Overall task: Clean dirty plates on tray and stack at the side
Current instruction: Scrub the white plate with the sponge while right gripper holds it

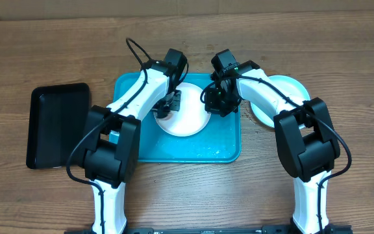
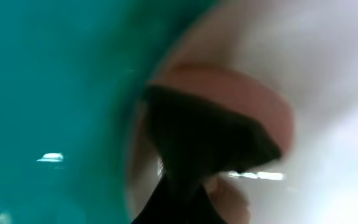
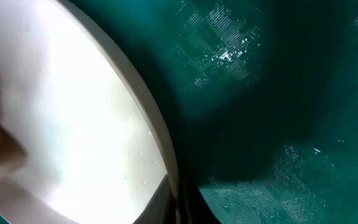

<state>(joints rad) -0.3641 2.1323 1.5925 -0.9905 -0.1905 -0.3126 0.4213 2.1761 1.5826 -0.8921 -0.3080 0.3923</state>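
A white plate lies on the turquoise tray. My left gripper is down on the plate's left part, shut on a soft peach sponge that presses on the white plate. The left wrist view is blurred. My right gripper is at the plate's right edge, shut on the rim of the white plate, which runs between its dark fingers. A pale mint-blue plate lies on the table right of the tray, partly hidden by the right arm.
A black rectangular tray lies on the wooden table left of the turquoise one. Water drops glint on the wet tray floor. Both arms reach in from the near edge and cross over the tray's sides.
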